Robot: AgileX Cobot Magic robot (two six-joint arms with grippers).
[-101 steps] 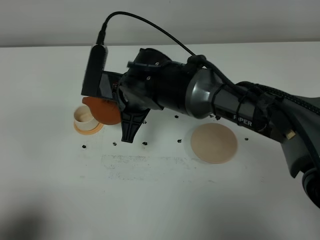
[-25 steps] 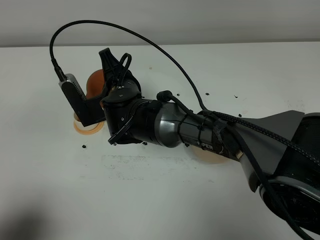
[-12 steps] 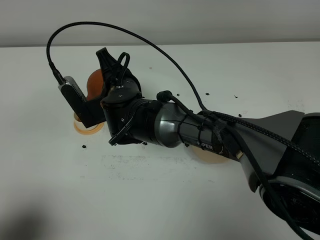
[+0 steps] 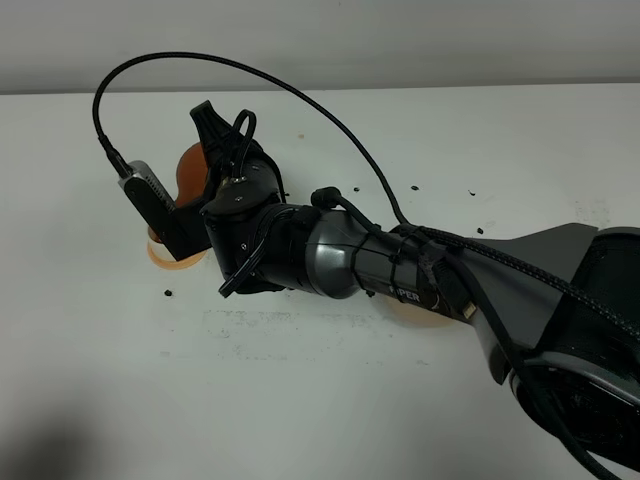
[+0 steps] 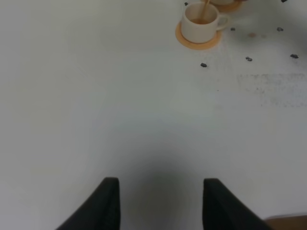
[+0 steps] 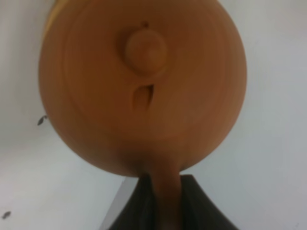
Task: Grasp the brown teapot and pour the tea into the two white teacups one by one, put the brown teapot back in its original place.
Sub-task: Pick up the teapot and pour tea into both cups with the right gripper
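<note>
– Teapot (image 4: 188,168): where is it, and what step is this?

– Reading the high view from the left: an orange coaster (image 4: 170,262) peeks out from under the wrist camera (image 4: 150,195), which hides whatever stands on it. The teapot hangs in the air just behind, tipped over. The right gripper (image 4: 214,132) is clenched on its handle. Further right, a pale sliver under the arm (image 4: 380,265) looks like the big coaster (image 4: 425,318). I'd call this mid-pour.

– And the left gripper?

– The left gripper (image 5: 163,203) hovers high over bare table (image 5: 96,105), well apart from the pouring. Its jaws are spread, with nothing between them.

– Does another view confirm the pour?

– Yes, the left wrist view shows what the high view cannot. A cup (image 5: 199,26) sits on its coaster, brown tea is already in it, and a thin stream (image 5: 205,6) drops into it. A second cup (image 5: 221,2) barely shows at the frame edge, so I cannot tell whether it is full.

– And the right wrist view?

– It is nearly all teapot. You see the lid (image 6: 144,72) face-on and the handle (image 6: 163,187) running down between the jaws, which settles the grip. No cup or stream shows there.

– What does the next move call for?

– As I judge it, roll the wrist back to level to cut the stream cleanly. If the second cup is unfilled, shift over it and tip again. If not, carry the teapot right and set it square on the big coaster before letting go. The lid has nothing holding it on, so the tilt should stay modest.
</note>
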